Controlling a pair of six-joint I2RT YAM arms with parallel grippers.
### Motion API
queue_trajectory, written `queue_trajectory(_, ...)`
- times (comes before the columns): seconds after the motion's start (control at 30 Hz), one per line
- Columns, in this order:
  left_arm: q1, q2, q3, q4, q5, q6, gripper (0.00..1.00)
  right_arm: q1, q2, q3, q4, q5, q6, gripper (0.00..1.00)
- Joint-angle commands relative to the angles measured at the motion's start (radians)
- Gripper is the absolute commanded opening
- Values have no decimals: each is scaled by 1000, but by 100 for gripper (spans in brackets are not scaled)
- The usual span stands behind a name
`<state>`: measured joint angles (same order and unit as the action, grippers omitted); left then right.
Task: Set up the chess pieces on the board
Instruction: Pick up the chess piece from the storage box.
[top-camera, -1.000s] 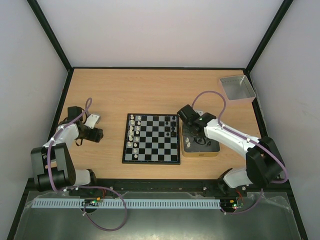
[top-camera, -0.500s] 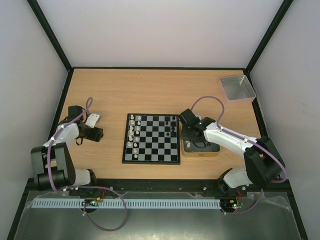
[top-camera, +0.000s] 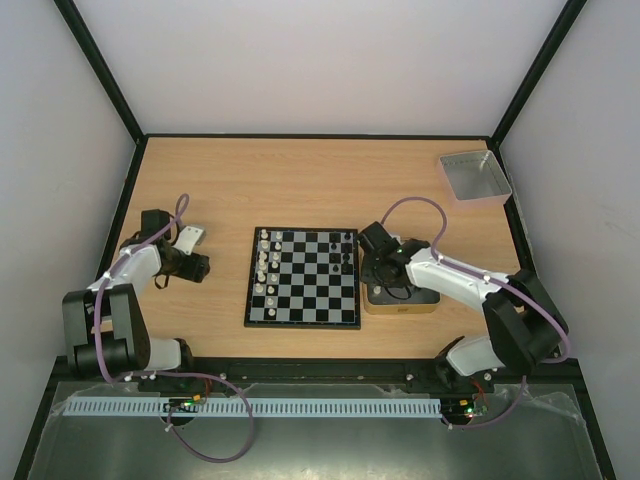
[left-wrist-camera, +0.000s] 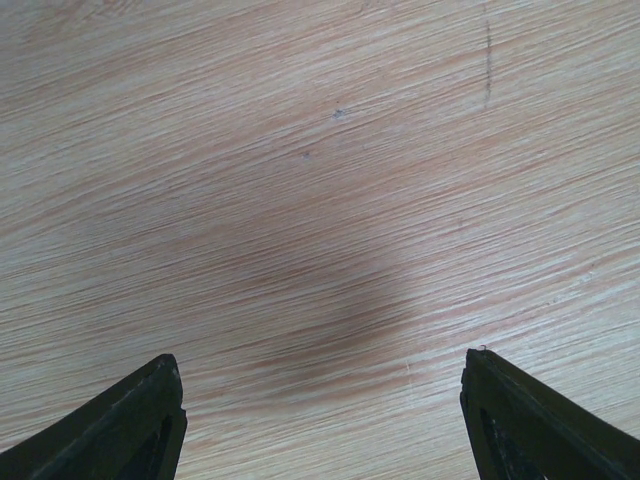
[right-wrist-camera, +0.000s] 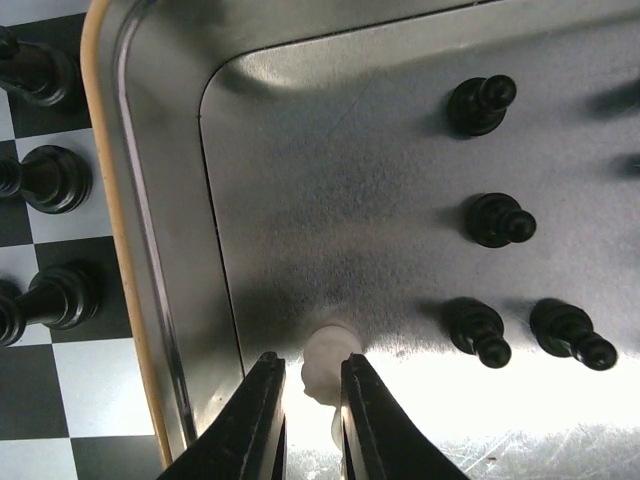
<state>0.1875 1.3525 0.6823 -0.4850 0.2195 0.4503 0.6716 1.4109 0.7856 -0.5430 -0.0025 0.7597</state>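
The board lies mid-table with several whitish pieces on its left columns and a few black pieces on its right edge. My right gripper is down inside the gold-tan tin. In the right wrist view its fingers are closed narrowly around a whitish piece standing on the tin floor. Several black pieces lie in the tin, and three black pieces stand on the board beside it. My left gripper is open and empty over bare wood.
A grey square tray sits at the back right corner. A small white bracket is mounted on the left gripper. The tin's wall is just left of my right fingers.
My right gripper has moved nearer and lower into the tin, onto the whitish piece. The left gripper has shifted slightly.
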Motion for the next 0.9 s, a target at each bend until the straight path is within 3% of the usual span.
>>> queue_trajectory(0.0,-8,10,20,-7,-8,-16,76,-7,35,5,31,6,-18,15)
queue_trajectory(0.6,-8,0,11,-6,-5,-16,76,-21,55,6,18,34,-24,5)
queue_trajectory(0.87,-8,-1,12,-7,-5,-13,76,-21,3,115,-107,122,-40,4)
